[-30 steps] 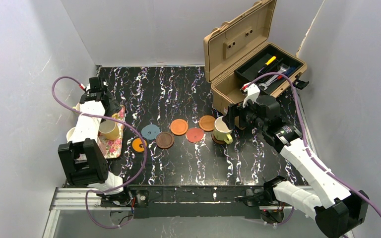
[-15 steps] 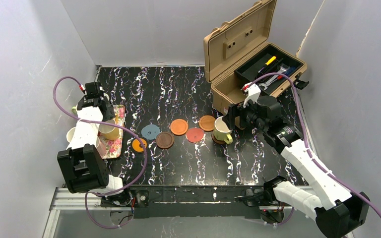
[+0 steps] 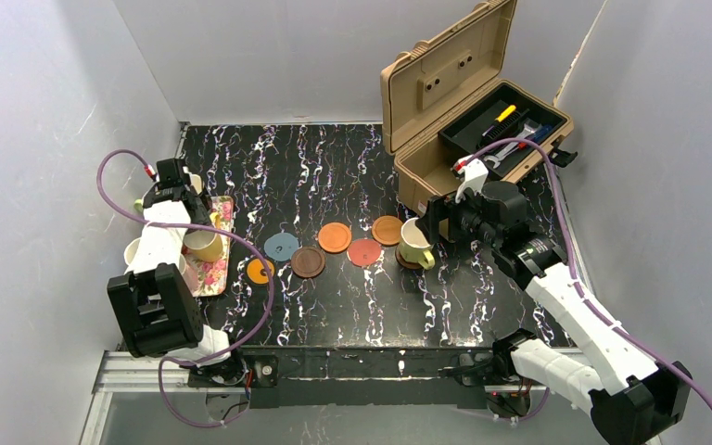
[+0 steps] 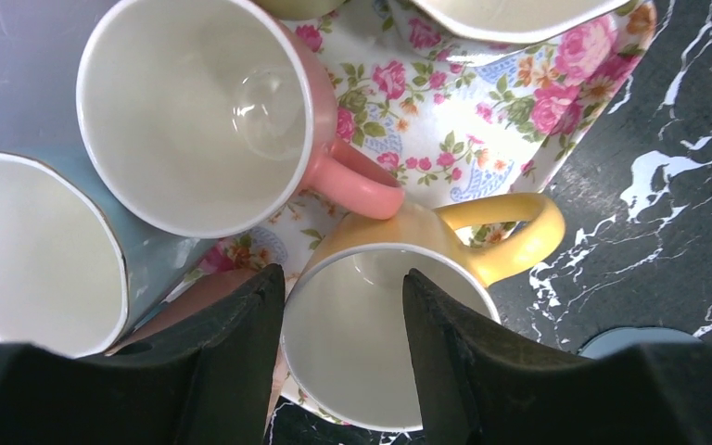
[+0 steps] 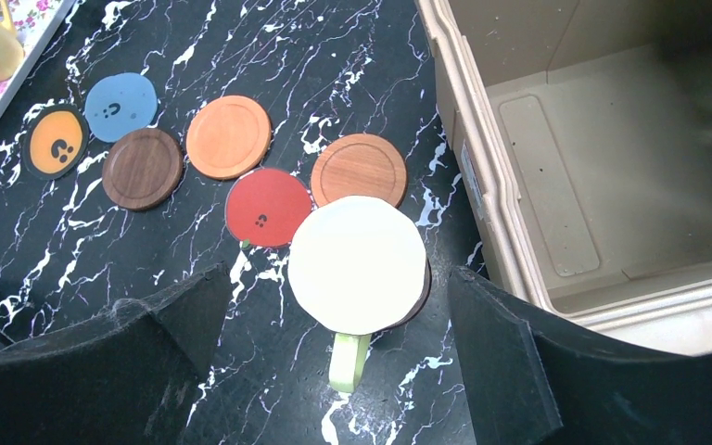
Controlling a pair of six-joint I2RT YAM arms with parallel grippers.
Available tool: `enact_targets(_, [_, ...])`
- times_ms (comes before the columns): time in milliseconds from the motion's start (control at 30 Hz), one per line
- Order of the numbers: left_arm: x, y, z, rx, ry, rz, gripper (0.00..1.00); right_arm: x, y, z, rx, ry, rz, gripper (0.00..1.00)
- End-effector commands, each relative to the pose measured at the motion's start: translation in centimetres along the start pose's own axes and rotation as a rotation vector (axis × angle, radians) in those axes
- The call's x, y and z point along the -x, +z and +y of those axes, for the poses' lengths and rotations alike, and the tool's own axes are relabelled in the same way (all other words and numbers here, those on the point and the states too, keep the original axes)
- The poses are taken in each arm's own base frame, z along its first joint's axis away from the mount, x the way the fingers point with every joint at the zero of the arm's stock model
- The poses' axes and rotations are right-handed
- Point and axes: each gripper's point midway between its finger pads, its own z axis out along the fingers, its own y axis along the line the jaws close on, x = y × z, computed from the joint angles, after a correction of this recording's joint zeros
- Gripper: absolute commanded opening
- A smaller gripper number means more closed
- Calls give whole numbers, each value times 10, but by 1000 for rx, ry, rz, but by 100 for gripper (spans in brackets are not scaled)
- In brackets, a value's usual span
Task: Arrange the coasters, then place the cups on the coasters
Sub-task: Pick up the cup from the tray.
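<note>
Tabletop [image 3: 352, 306] of black white-veined marble, coasters [image 3: 335, 237] mid-table, grey walls [image 3: 269, 56]

We see a tabletop [image 3: 334, 297] of black with white marble veins, and a tray [image 4: 482, 102] printed with pink roses, green leaves and blue ornaments on white. The pink cup [image 4: 357, 181], the yellow cup [image 4: 501, 241], the pale blue cup [image 4: 153, 269] and the lime cup [image 5: 348, 362] are all cream inside. The orange marked coaster [image 5: 56, 141] and the grey-blue coaster [image 5: 120, 107] carry dark marks, the red coaster [image 5: 268, 207] has a small one, the dark brown coaster [image 5: 142, 168] and the orange-brown coaster [image 5: 359, 170] show wood grain, the plain orange coaster [image 5: 228, 136] is without pattern, and the left tool [image 4: 343, 276] and right tool [image 5: 338, 278] are black.
</note>
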Motion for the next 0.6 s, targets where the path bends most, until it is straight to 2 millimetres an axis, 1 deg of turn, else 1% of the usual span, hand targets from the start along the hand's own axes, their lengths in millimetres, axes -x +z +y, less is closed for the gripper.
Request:
enact_targets(0, [-5,-4,13,43,-31,-3,48,9,2,-1,-1,-1,-40,95])
enact_targets(67, [-5,-6,18,56,-44,-10,48,8,2,-1,-1,-3,-38,95])
enact_targets(167, [-5,-6,18,36,-65,-21,48,8,3,-1,-1,-5,-36,95])
enact_targets(367, [-15,7,13,9,-75,61,46,7,3,-2,-3,-5,-36,95])
enact_targets(567, [-20,14,12,9,-69,96,35,9,1,-2,-7,-6,-41,95])
